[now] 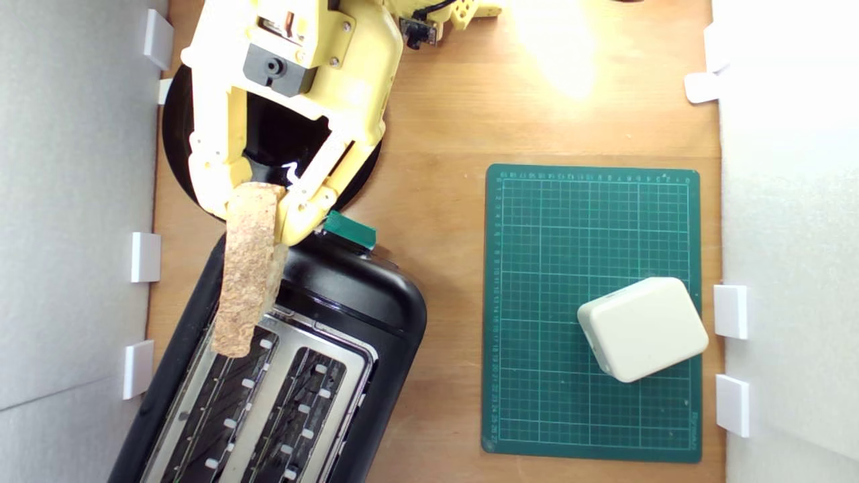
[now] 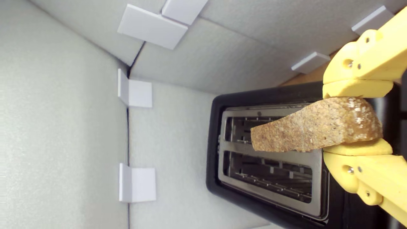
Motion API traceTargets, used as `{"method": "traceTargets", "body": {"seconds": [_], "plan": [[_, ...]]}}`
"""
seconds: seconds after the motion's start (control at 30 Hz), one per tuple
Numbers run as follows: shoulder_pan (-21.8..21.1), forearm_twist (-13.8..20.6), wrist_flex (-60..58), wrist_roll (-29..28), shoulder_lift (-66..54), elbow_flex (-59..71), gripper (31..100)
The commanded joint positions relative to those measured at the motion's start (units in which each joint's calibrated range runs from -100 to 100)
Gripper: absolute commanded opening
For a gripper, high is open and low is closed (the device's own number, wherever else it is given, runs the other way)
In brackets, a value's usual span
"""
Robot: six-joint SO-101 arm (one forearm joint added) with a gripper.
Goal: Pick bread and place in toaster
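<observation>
Yellow gripper (image 1: pixel 258 201) pinches the bread slice (image 1: pixel 248 268) edge-on by its crust, hanging over the black toaster (image 1: pixel 362 315), above the slot on the exterior view's left. No legible branding; faint scale numerals edge the green cutting mat (image 1: pixel 537 268).

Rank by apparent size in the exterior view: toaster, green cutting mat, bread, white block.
1. Toaster, partly cut off by the frame, and green cutting mat: too alike to separate.
2. White block and bread: similar; the bread, held in the gripper, sits nearer the camera.
</observation>
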Motion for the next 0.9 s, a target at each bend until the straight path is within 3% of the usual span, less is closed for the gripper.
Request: {"method": "traceTargets", "body": {"seconds": [0.0, 0.87], "plan": [[0.4, -0.49, -3.69, -0.21, -0.31, -3.56, 57.4], [0.8, 0.33, -7.96, 0.16, 7.85, -7.28, 57.4]]}}
